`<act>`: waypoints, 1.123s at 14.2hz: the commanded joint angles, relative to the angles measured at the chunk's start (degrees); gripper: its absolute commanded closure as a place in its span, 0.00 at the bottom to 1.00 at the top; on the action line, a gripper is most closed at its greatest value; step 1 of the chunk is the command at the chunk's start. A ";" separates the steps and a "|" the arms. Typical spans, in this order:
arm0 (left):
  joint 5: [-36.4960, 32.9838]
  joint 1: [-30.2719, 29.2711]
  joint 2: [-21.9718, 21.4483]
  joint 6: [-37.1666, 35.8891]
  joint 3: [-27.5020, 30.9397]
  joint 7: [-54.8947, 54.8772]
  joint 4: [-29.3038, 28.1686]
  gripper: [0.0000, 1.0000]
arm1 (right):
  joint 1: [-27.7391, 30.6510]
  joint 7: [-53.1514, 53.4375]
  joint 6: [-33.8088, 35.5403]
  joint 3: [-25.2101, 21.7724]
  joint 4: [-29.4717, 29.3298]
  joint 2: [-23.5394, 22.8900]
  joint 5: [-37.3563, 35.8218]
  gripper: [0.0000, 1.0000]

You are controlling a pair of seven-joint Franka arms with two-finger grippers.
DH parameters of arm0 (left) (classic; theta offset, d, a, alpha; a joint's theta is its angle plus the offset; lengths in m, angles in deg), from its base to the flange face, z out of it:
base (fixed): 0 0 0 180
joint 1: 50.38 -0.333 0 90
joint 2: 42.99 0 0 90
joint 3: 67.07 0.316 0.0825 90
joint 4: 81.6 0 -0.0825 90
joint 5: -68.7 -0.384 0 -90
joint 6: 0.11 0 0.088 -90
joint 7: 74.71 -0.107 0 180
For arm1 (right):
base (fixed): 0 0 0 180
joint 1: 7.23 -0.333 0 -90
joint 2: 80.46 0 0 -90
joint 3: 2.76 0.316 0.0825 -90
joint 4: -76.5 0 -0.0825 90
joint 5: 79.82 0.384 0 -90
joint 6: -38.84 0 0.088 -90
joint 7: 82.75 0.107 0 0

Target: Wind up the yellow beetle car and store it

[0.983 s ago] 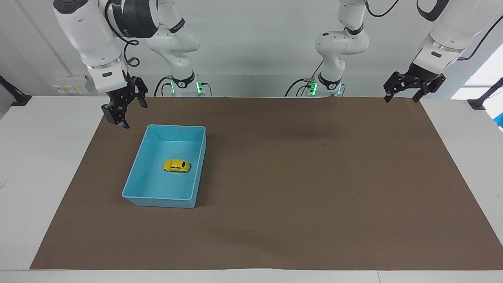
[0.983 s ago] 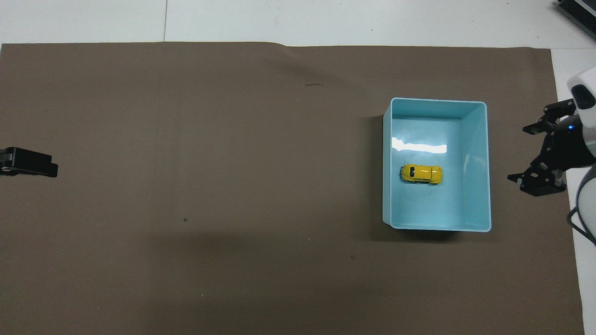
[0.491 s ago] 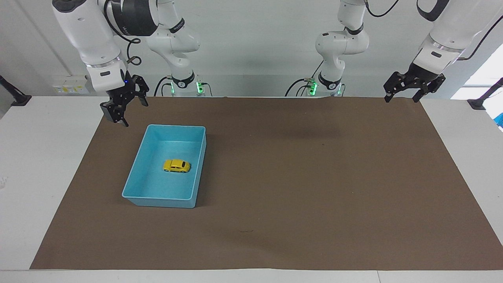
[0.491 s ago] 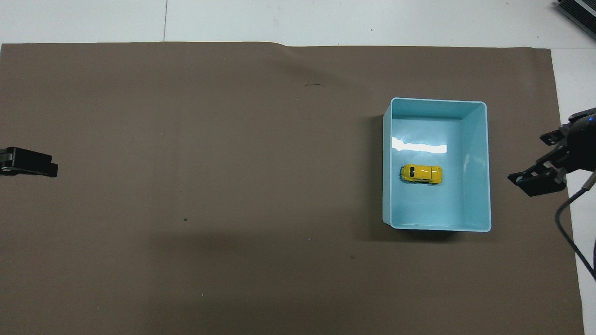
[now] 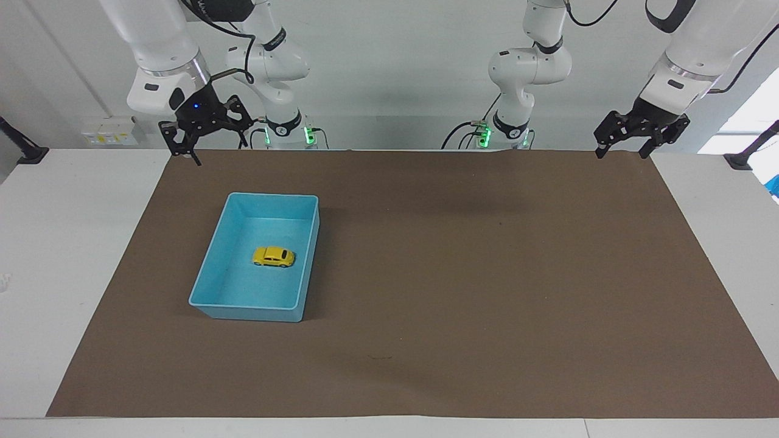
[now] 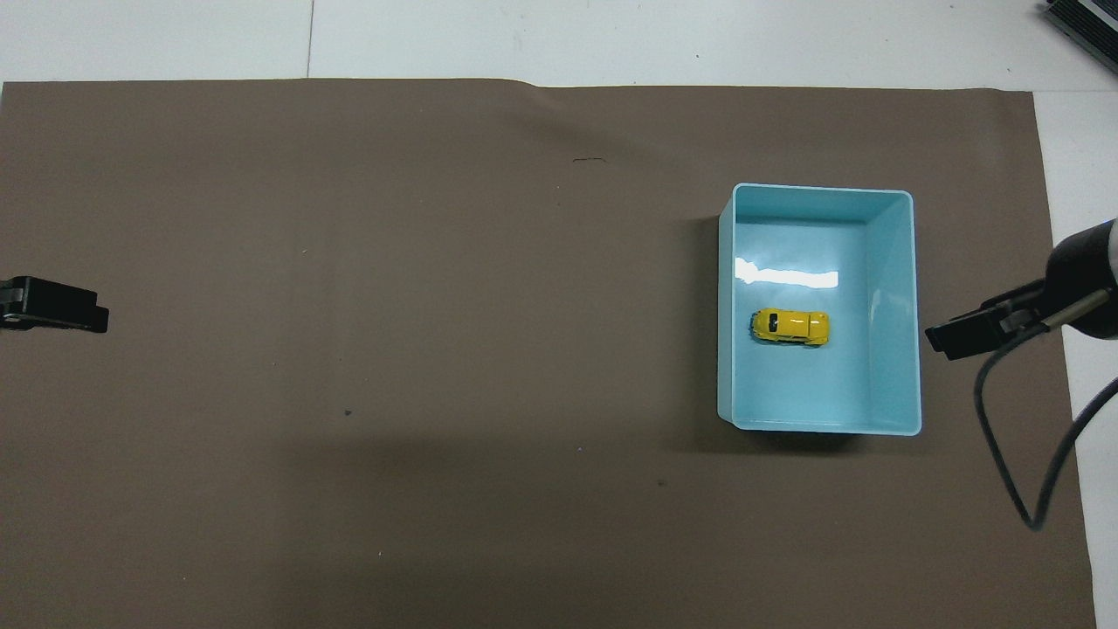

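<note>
Brown worktop: I count one blue tray, one yellow beetle car inside, dark windows; left tool, right tool both spread, empty.

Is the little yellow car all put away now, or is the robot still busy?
It looks put away: the yellow beetle car sits on its wheels inside the blue tray. Nothing is in hand. The right gripper hangs empty, jaws open, over the mat's edge nearest the robots; the left gripper waits open at its own end. Whether the car was wound cannot be seen. Nothing visible seems left.
</note>
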 commanded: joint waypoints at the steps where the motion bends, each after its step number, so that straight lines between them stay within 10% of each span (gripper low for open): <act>1: -0.26 -0.70 -0.65 0.22 -0.50 -0.83 -0.41 0.00 | -0.12 6.25 1.02 -0.60 -1.61 -0.37 0.90 0.00; 16: -0.26 -0.70 -0.74 0.22 -0.50 -0.83 -0.41 0.00 | -4.51 11.45 -3.47 -5.96 -1.08 -0.90 0.64 0.00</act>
